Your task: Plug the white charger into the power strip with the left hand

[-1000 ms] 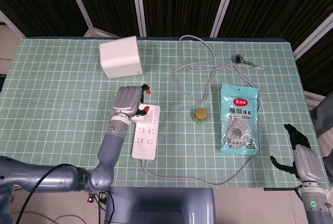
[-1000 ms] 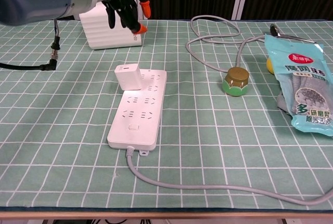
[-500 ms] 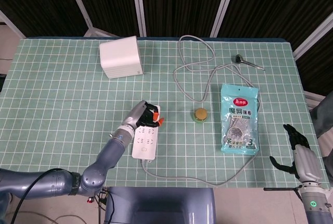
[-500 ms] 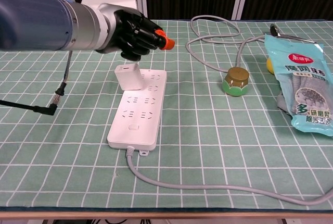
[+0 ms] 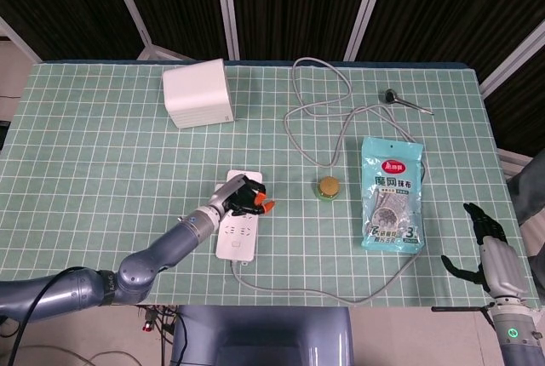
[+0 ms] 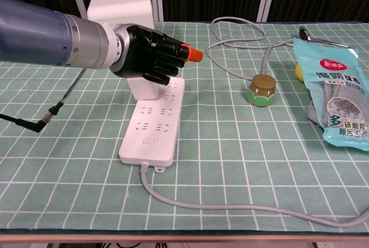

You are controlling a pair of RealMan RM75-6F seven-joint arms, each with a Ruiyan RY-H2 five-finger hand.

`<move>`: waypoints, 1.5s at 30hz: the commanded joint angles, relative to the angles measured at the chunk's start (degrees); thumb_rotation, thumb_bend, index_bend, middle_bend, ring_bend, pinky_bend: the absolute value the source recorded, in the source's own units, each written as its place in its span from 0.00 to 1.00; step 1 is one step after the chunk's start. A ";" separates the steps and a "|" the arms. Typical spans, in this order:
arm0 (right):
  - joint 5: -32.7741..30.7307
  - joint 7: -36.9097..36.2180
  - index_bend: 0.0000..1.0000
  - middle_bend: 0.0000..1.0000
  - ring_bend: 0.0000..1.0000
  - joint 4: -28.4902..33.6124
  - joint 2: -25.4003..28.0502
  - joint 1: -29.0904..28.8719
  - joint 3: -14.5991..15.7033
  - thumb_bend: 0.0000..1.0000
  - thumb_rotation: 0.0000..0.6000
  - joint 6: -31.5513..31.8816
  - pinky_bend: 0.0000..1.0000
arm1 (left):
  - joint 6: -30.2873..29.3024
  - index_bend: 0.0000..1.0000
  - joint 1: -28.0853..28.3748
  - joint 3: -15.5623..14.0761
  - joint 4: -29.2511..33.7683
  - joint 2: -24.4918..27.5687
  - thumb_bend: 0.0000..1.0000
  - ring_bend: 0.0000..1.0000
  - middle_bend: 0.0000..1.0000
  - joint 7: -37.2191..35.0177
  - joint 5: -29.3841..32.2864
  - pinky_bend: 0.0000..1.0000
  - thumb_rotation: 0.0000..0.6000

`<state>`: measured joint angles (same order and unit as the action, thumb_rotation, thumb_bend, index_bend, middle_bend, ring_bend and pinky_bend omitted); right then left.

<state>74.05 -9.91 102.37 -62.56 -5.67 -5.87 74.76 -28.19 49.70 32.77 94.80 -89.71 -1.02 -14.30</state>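
Note:
The white power strip (image 5: pixel 238 231) (image 6: pixel 153 124) lies lengthwise at the front middle of the green mat. The white charger (image 6: pixel 147 89) stands upright on the strip's far end; only its lower part shows in the chest view. My left hand (image 5: pixel 243 197) (image 6: pixel 151 53) has its fingers curled into a fist, and it hovers above the charger, hiding its top. Nothing shows inside the fingers. My right hand (image 5: pixel 491 248) hangs off the table's right front corner with its fingers apart, holding nothing.
A white box (image 5: pixel 198 94) (image 6: pixel 121 7) stands at the back left. A small round green-and-brown object (image 5: pixel 328 187) (image 6: pixel 260 89) sits right of the strip, and a teal packet (image 5: pixel 393 194) (image 6: pixel 340 95) lies right of it. The strip's grey cable (image 6: pixel 230 207) loops along the front and back.
My left hand has come across from near the white box, with its fingers curling in, and now hovers above the charger. The charger and the right hand have stayed in place.

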 commanded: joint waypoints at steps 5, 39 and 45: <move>0.07 -0.04 0.00 0.00 0.00 -0.06 0.01 0.01 0.05 0.34 1.00 -0.03 0.00 | 2.46 0.82 -0.99 -0.35 -2.54 0.37 0.34 0.91 0.99 -5.70 -5.28 0.99 1.00; 0.16 -0.14 0.00 0.00 0.00 0.13 0.03 0.09 0.12 0.34 1.00 0.10 0.00 | 1.95 0.82 2.50 -6.71 -7.57 -2.24 0.34 0.91 0.99 -17.69 -13.53 0.99 1.00; 0.11 -0.10 0.00 0.00 0.00 0.25 0.03 0.08 0.10 0.34 1.00 0.09 0.00 | 1.05 0.83 3.05 -7.41 -8.52 -2.28 0.34 0.91 0.99 -18.32 -14.07 0.99 1.00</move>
<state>74.17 -10.01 102.62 -62.54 -5.59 -5.77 74.85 -27.05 52.65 25.44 86.41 -91.95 -19.28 -28.28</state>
